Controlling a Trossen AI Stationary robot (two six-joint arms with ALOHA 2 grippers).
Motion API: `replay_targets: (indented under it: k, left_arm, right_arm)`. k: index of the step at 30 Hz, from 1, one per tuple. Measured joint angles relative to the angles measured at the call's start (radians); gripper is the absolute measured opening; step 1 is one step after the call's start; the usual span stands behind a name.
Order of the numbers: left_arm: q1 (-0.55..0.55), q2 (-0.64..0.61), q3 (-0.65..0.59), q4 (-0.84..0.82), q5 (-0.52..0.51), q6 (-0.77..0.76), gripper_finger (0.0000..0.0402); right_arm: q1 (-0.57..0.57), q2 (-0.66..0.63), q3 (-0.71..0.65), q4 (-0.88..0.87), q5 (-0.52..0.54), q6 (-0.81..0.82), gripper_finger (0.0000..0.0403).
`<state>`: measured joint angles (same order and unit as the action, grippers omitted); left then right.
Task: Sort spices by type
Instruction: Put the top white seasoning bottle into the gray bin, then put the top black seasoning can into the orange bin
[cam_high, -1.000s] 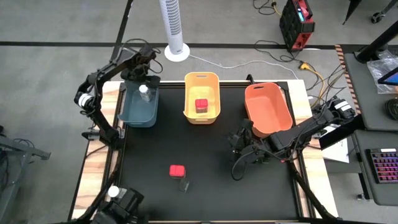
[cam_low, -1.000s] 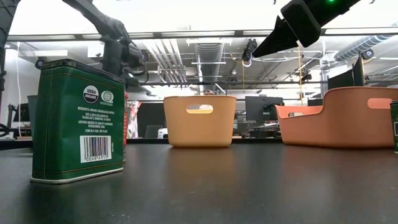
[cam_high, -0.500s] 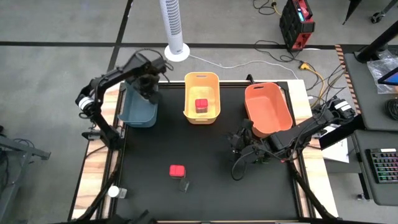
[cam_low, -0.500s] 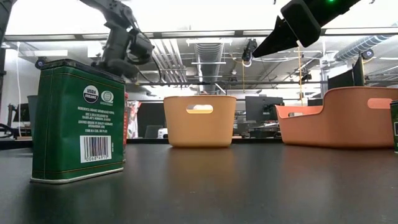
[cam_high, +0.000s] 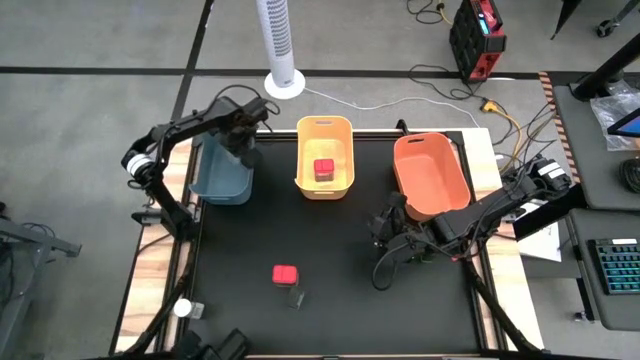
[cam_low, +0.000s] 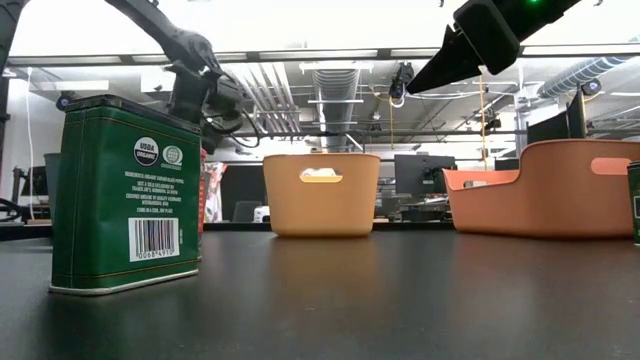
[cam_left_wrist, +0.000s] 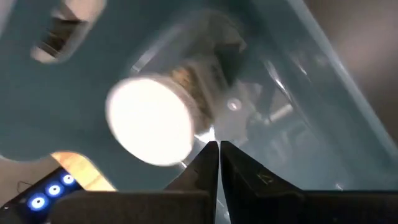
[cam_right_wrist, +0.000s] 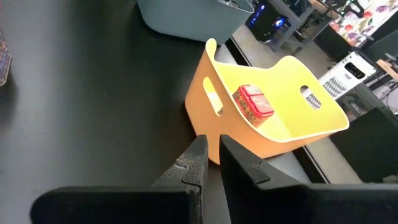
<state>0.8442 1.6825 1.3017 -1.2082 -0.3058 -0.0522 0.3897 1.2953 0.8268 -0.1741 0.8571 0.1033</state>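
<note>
Table (cam_high: 340, 300) with a black top fills the high view, and on it three bins stand in a row at the far edge: a blue bin (cam_high: 215, 180) on the left, a yellow bin (cam_high: 340, 140) in the middle, an orange bin (cam_high: 425, 175) on the right.

The left arm reaches over the blue bin; the left gripper (cam_high: 245, 135) hangs above the bin's far right corner with its fingers pressed together and nothing between them. Just past the fingertips, in the left wrist view, a jar with a white round lid (cam_left_wrist: 152, 127) stands upright on the blue bin's floor, the lid facing the camera and the glass body below it.

The right arm rests low over the table near the orange bin's near left corner. The right gripper (cam_high: 383, 228) is clenched and empty, pointing toward the yellow bin.

A small red patterned tin (cam_high: 323, 169) lies in the yellow bin; in the right wrist view it leans tilted against the inner wall (cam_right_wrist: 253, 102).

Another red tin (cam_high: 286, 275) stands upright on the open table toward the near edge. A green tin (cam_low: 125, 195) stands upright close to the low camera.
</note>
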Motion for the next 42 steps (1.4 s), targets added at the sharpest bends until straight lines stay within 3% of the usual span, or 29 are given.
replay_targets:
  k: [16,25,30,35,42]
  left_arm:
    - [0.024,0.0,0.011,0.032,0.001,-0.003,0.0]
    - [-0.065,-0.08,0.096,-0.073,0.009,-0.076,0.0]
    - [-0.227,-0.216,0.111,-0.011,0.01,-0.135,0.0]
    - [-0.488,-0.347,0.098,0.073,-0.008,-0.221,0.0]
    - [-0.904,-0.42,0.024,0.245,-0.215,-0.306,0.0]
  right_arm:
    - [0.0,0.0,0.0,0.0,0.003,-0.006,0.0034]
    - [-0.001,0.0,0.0,0.0,0.004,0.019,0.0034]
    - [0.0,-0.002,0.036,-0.022,0.001,0.072,0.0034]
    - [-0.001,-0.003,0.144,-0.192,-0.055,0.213,0.0034]
    - [0.0,-0.003,0.3,-0.458,-0.267,0.476,0.0034]
